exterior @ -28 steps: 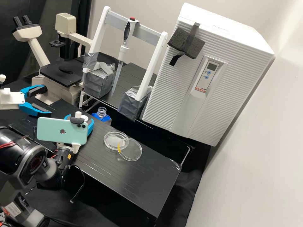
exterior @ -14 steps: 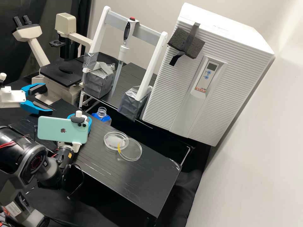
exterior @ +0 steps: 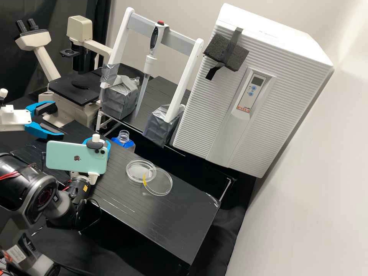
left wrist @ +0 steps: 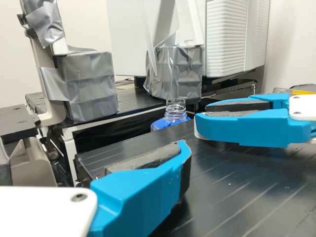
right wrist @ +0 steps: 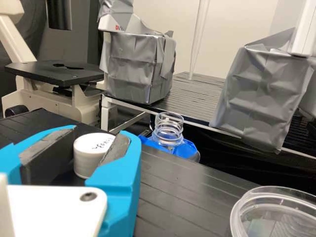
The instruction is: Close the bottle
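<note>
Your right gripper pinches the light cap by its sides (smooth plastic, probably slippery); left gripper hangs open, bottle unsteadied

The left end effector has a white blocky body and two bright blue fingers lined with dark grey pads. The right end effector is built alike: blue fingers, grey pads, and a white plate fixed by one dark screw. A mint-green phone sits in a black-and-white clamp on its wrist. The arm behind it is dark grey with fat round joints, thin red wires, a looping black cable and a white label.
</note>
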Available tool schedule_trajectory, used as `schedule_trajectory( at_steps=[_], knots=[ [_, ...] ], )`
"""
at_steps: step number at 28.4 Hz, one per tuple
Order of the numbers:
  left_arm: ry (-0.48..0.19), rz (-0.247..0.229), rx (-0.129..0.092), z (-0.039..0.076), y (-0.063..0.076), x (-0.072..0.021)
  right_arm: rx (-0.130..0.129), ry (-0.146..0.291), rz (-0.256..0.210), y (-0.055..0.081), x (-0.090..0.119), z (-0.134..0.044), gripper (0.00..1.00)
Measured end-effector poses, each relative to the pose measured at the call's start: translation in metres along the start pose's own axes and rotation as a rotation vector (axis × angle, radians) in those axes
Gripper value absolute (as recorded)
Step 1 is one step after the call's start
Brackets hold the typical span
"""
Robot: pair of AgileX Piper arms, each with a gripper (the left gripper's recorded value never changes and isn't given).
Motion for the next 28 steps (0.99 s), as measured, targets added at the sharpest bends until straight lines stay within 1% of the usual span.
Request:
schedule_trajectory(
  at_steps=[6,10,13,15,19,20,23,24,26,28],
  knots=[
    [0.000,0.000,0.000,0.000,0.000,0.0000,-0.002,0.007,0.009,0.002,0.002,-0.001,0.00],
    [0.000,0.000,0.000,0.000,0.000,0.0000,-0.007,0.016,0.034,0.009,0.008,-0.002,0.00],
    [0.002,0.001,-0.001,0.000,0.000,0.0000,-0.004,0.017,0.077,0.017,0.014,-0.004,0.00],
    [0.004,0.001,-0.002,0.000,0.000,0.0000,0.006,0.019,0.119,0.025,0.021,-0.006,0.00],
    [0.001,0.001,-0.002,0.000,0.000,0.0001,0.019,0.019,0.175,0.037,0.035,-0.008,0.00],
    [-0.001,0.000,-0.002,0.001,0.000,0.0002,0.017,0.020,0.182,0.039,0.038,-0.009,0.00],
    [-0.003,0.000,-0.002,0.001,0.000,0.0003,-0.001,0.024,0.211,0.046,0.045,-0.012,0.00],
    [-0.003,0.000,-0.002,0.001,0.000,0.0003,-0.001,0.027,0.218,0.047,0.047,-0.012,0.00],
    [-0.003,0.000,-0.002,0.001,0.000,0.0003,-0.013,0.033,0.227,0.050,0.052,-0.015,0.00],
    [-0.003,0.000,-0.002,0.001,0.000,0.0003,-0.011,0.042,0.221,0.049,0.056,-0.016,0.00]
  ],
)
